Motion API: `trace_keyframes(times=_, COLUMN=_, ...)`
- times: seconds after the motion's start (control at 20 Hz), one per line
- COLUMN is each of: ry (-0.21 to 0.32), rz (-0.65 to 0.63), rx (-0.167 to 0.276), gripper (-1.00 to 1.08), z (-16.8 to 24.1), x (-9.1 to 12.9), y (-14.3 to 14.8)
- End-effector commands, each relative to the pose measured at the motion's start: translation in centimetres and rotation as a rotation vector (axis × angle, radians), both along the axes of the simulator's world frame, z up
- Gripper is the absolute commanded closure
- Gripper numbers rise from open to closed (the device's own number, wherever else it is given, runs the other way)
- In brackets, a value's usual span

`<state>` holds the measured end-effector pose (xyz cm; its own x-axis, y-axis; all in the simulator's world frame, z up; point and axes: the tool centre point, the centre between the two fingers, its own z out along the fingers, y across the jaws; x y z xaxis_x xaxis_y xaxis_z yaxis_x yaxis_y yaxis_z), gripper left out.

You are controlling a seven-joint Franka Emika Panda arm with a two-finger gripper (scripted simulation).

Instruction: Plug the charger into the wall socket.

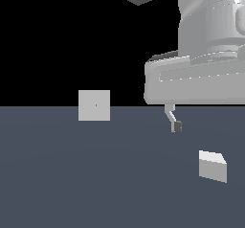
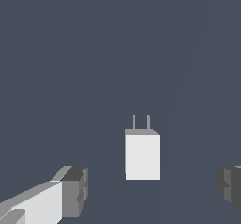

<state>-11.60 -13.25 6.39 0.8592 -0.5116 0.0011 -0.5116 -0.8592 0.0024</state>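
On the desk [image 1: 72,174], the charger [image 1: 212,165] lies free, well apart from the wall socket [image 1: 94,105].
From outside, one finger [image 1: 176,125] hangs above the charger, nearer the exterior view's left. At my wrist, my claw [image 2: 153,192] gapes open, the charger [image 2: 142,156] between its fingers [image 2: 75,191], untouched, two prongs [image 2: 140,122] showing.

Flat dark slate-blue floor [image 1: 57,174], no texture; black void bkgd [image 1: 48,30] above straight horizon; even light.

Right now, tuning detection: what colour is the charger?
Light grey with whiter top face, charger; wrist view shows it best.
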Motion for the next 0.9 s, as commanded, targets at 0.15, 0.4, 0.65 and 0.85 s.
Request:
trace_keyframes(times=0.15, ry=0.000, rz=-0.015, rx=0.001, gripper=-0.92, z=-0.4, x=-0.4, y=-0.1)
trace_keyframes(times=0.4, ry=0.000, rz=-0.007, rx=0.002, gripper=-0.92, z=-0.3, x=-0.2, y=0.0)
trace_keyframes(times=0.65, ry=0.000, rz=-0.007, rx=0.002, gripper=-0.92, z=-1.0, x=-0.2, y=0.0)
trace_keyframes(times=0.85, ry=-0.001, rz=-0.006, rx=0.002, gripper=-0.92, z=-2.5, x=-0.2, y=0.0)
